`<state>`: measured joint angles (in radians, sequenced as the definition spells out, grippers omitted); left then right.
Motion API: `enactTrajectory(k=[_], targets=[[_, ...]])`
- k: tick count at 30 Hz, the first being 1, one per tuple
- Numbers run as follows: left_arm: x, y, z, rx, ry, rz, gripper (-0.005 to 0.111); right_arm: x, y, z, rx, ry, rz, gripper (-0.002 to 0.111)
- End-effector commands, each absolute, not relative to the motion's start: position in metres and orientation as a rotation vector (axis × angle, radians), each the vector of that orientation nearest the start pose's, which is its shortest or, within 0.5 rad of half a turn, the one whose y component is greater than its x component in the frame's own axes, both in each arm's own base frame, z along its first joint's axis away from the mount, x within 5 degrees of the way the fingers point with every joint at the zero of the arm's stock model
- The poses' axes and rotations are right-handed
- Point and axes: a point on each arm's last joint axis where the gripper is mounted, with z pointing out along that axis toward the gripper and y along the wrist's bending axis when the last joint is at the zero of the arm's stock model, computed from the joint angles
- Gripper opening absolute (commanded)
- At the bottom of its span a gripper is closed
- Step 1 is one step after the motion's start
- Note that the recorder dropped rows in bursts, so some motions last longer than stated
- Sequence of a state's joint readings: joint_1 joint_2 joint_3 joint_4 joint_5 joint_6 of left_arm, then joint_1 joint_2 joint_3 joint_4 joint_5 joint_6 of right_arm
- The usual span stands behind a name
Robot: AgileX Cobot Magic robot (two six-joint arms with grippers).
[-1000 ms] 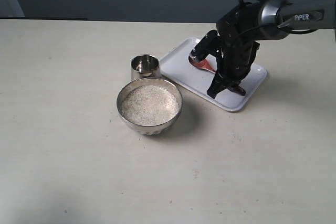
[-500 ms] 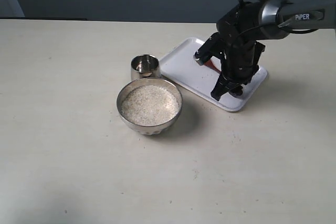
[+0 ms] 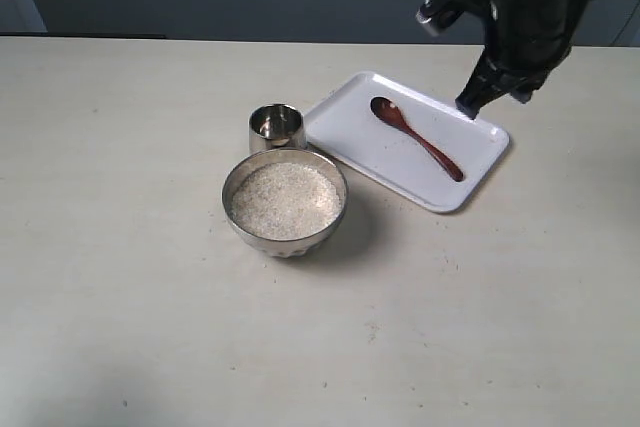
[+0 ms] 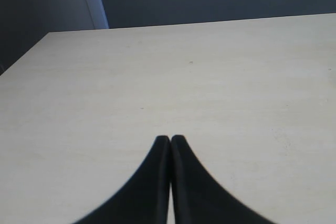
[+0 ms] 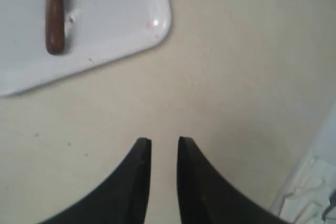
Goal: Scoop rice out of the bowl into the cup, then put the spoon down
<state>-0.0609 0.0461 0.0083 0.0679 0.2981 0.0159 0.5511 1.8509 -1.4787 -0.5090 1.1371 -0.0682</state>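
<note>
Spoon (image 3: 415, 135) lies on tray (image 3: 350, 117), my right tool (image 5: 164, 141) parted and empty, left tool (image 4: 170, 139) clenched; I'd call it done, cup (image 3: 276, 127) fill unclear

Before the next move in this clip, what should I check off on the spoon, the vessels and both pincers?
1. Spoon lies flat on the tray, no pincer touching it: ok.
2. Right pincer is slightly open, empty and off to the side of the tray: ok.
3. Left pincer is shut, empty and above bare table: ok.
4. Bowl stands upright with rice in it: ok.
5. Cup stands upright right beside the bowl: ok.
6. Rice inside the cup: cannot tell, as its inside shows only glare.
</note>
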Motion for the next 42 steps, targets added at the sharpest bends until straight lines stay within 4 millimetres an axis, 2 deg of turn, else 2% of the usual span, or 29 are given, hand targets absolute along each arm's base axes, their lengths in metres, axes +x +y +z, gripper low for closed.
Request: enactTrajectory(k=[1,6,12,20,24,34,37,39,42], targets=[[0.058,-0.002,0.184,0.111,1.815,0.026,0.001,0.323,0.146,0.301,-0.934,2.595,-0.624,0.019],[0.058,-0.002,0.184,0.111,1.815,0.026,0.001,0.294,0.129,0.355,-0.696,2.512,-0.503,0.019],[0.058,-0.002,0.184,0.111,1.815,0.026,0.001,0.248,0.102,0.405,-0.522,2.397,-0.383,0.019],[0.058,-0.002,0.184,0.111,1.815,0.026,0.001,0.185,0.076,0.443,-0.427,2.299,-0.133,0.019],[0.058,-0.002,0.184,0.111,1.815,0.026,0.001,0.166,0.066,0.455,-0.403,2.248,-0.079,0.019],[0.058,-0.002,0.184,0.111,1.815,0.026,0.001,0.14,0.046,0.465,-0.355,2.169,-0.102,0.019],[0.058,-0.002,0.184,0.111,1.815,0.026,0.001,0.126,0.036,0.469,-0.328,2.001,-0.032,0.019],[0.058,-0.002,0.184,0.111,1.815,0.026,0.001,0.117,0.028,0.466,-0.273,1.918,0.0,0.019],[0.058,-0.002,0.184,0.111,1.815,0.026,0.001,0.105,0.013,0.45,-0.177,1.831,-0.014,0.019]])
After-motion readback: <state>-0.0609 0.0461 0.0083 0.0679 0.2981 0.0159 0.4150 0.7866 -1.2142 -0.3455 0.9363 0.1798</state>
